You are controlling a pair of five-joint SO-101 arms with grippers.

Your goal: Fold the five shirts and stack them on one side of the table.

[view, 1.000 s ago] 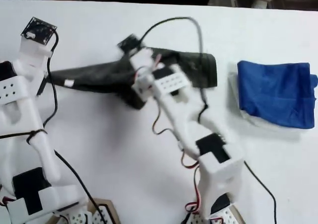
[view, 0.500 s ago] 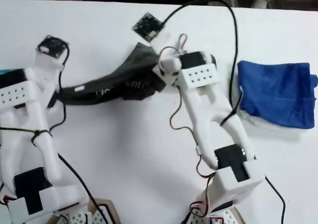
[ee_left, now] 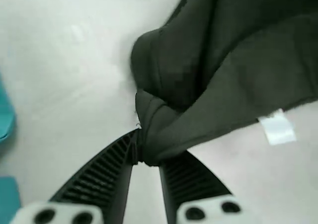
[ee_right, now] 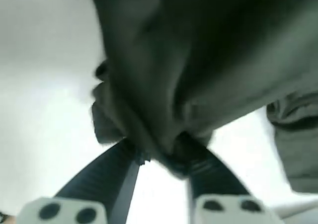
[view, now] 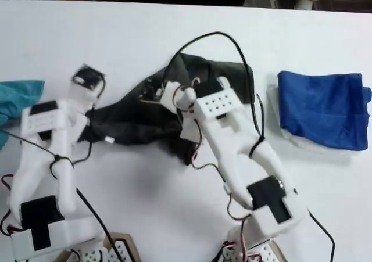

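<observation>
The black shirt [view: 133, 122] lies bunched across the middle of the white table [view: 116, 35]. It runs in a crumpled band from about 9 o'clock of the table's centre up toward 1 o'clock. Both grippers have hold of it.

In the left wrist view the left gripper [ee_left: 146, 154] is clamped on a pinched fold at the shirt's end. Its two dark ribbed fingers [ee_left: 107, 172] close in on the cloth, and the rest of the garment [ee_left: 233, 60] spreads away over the table. A small white tag [ee_left: 276, 127] shows on the hem just beside that fold.

The right gripper [ee_right: 161, 159] is likewise clenched on a thick wad of the same dark cloth [ee_right: 198, 60]. The cloth drapes over and between its fingers.

From above, the left arm [view: 43, 128] stands at the band's 9 o'clock end, and the right arm [view: 232, 140] comes in from 5 o'clock to its upper part.

A folded blue shirt [view: 322, 108] rests flat at 3 o'clock, near the black one but apart from it. A teal shirt [view: 20, 93] lies at the table's 9 o'clock edge, just beside the left arm.
</observation>
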